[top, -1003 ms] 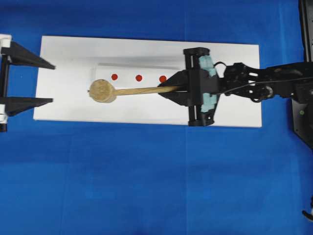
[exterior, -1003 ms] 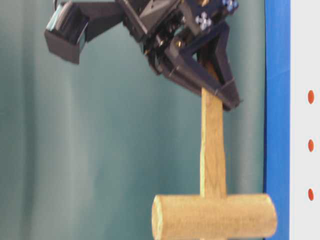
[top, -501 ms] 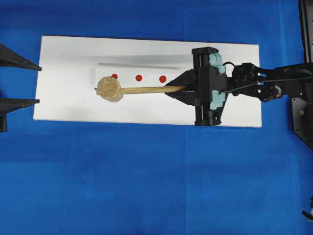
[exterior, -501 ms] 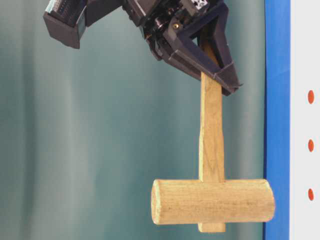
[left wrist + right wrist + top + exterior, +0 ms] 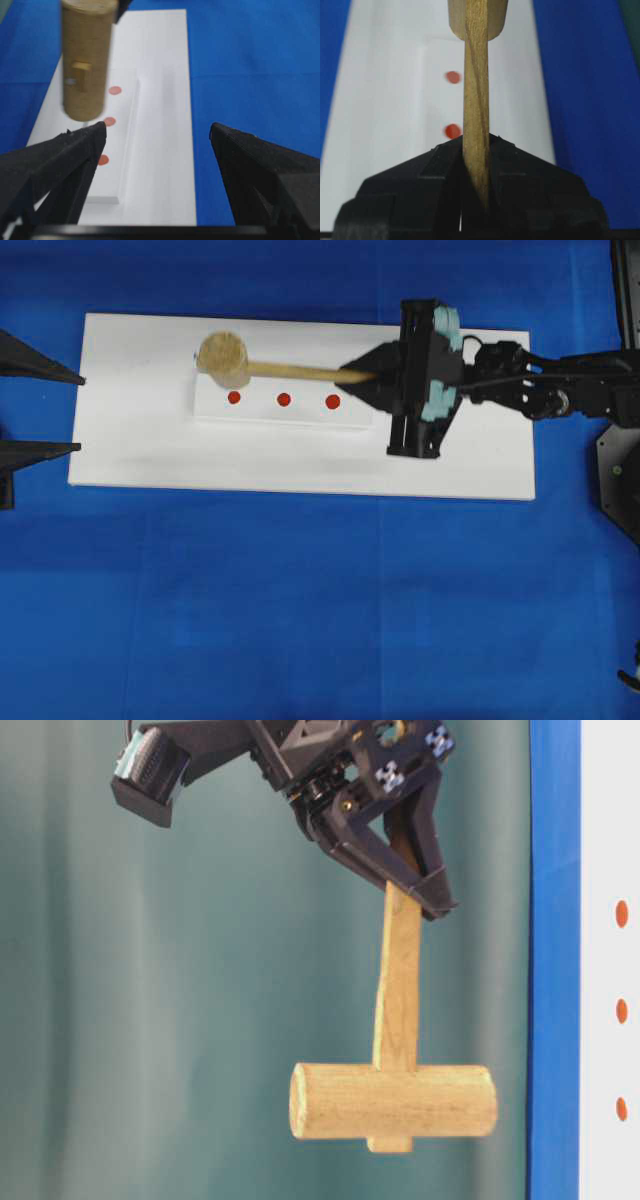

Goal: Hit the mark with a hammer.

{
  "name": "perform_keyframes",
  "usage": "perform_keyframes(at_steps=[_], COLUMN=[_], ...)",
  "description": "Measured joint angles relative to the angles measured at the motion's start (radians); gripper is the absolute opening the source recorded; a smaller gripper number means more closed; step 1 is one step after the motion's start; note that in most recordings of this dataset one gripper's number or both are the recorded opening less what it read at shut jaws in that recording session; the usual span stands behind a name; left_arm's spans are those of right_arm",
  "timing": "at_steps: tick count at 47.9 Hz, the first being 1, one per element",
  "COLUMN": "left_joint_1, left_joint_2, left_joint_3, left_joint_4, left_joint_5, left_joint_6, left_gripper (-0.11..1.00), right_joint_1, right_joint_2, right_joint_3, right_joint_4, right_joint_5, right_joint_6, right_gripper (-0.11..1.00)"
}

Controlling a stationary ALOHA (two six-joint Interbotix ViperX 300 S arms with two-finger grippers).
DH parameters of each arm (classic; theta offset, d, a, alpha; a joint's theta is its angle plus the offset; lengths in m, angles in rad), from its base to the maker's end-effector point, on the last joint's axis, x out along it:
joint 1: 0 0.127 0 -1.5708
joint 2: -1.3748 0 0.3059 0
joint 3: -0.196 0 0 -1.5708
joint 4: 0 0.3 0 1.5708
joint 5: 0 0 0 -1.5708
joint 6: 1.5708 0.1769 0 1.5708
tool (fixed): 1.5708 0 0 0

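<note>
My right gripper (image 5: 362, 375) is shut on the thin handle of the wooden hammer (image 5: 222, 355) and holds it in the air over the white board (image 5: 300, 455). In the overhead view the thick head lies just beyond the leftmost of three red marks (image 5: 234, 397), over the far edge of a raised white strip (image 5: 283, 415). The table-level view shows the hammer (image 5: 393, 1101) well clear of the board, and the right gripper (image 5: 425, 895) clamping the handle. The handle (image 5: 476, 100) runs straight out from the shut jaws. My left gripper (image 5: 159, 127) is open and empty at the board's left end.
A blue cloth (image 5: 300, 610) covers the table around the board. The other two red marks (image 5: 284, 399) (image 5: 333, 401) sit in a row on the strip. The right arm's base (image 5: 620, 480) stands at the right edge.
The hammer's head has swung from the near side of the leftmost mark to its far side and is still in the air over the board. The left gripper drew back to the left.
</note>
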Motion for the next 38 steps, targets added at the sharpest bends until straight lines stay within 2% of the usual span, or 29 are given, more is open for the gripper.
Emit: perform_keyframes(at_steps=[29, 38], left_joint_1=[0.002, 0.002], left_joint_2=[0.0, 0.0], left_joint_3=[0.002, 0.003], left_joint_4=[0.0, 0.0], left_joint_5=[-0.002, -0.003], left_joint_6=[0.0, 0.0], left_gripper=[0.82, 0.82], right_joint_1=[0.0, 0.0], right_joint_2=[0.031, 0.147], right_joint_3=[-0.014, -0.026], right_joint_4=[0.006, 0.057], right_joint_5=[-0.006, -0.003], right_joint_6=[0.0, 0.003], right_gripper=[0.02, 0.02])
